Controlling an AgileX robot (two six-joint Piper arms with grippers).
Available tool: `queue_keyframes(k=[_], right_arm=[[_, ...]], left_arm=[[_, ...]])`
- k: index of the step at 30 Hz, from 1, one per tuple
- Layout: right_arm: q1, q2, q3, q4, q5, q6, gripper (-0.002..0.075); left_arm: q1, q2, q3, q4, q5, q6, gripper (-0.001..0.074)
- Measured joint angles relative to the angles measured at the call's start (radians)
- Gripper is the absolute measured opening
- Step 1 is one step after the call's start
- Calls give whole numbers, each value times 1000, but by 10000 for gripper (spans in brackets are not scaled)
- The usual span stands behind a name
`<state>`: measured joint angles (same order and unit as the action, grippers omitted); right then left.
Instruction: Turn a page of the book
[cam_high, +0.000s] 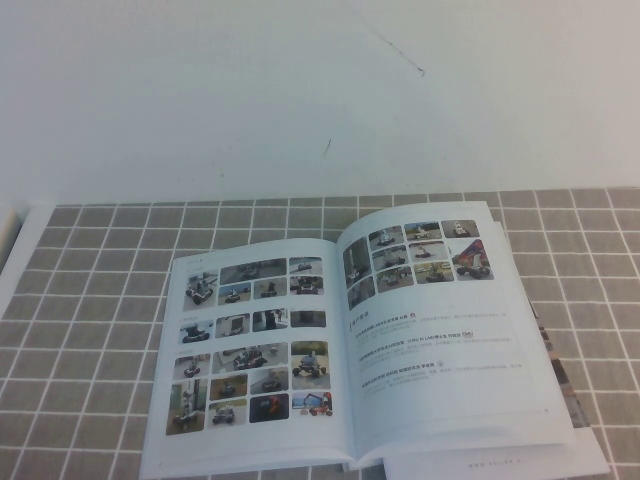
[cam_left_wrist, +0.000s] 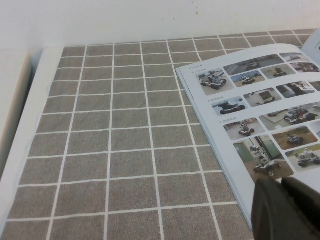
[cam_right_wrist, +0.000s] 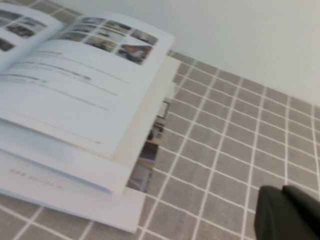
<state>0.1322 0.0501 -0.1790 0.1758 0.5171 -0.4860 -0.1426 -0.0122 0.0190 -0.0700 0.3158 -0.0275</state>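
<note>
white wall (cam_high: 300, 90) — grey tiled tabletop (cam_high: 90, 290)

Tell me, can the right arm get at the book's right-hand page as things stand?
Probably yes. The right gripper sits off the book over bare tablecloth, nothing between it and the page edge. The left gripper is at the opposite side.

Neither of your arms shows in the high view. Your left gripper (cam_left_wrist: 287, 210) appears only as a dark tip just off the book's (cam_high: 350, 340) left page corner. Your right gripper (cam_right_wrist: 290, 212) hangs beside the book's right edge, apart from it.
</note>
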Motion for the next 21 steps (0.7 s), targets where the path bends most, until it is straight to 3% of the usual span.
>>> queue_keyframes(k=[5,8,21], right_arm=[[-81,-60,182,-103,-126,146,-1],[-94,-60,195,-157,-157,220,-2],[-95,-60,197,-176,-162,255,-2]], left_arm=[[0,-1,0,0,3,0,-4],[0,-1,0,0,3,0,-4],[0,-1,-1,0,6,-3,-4]])
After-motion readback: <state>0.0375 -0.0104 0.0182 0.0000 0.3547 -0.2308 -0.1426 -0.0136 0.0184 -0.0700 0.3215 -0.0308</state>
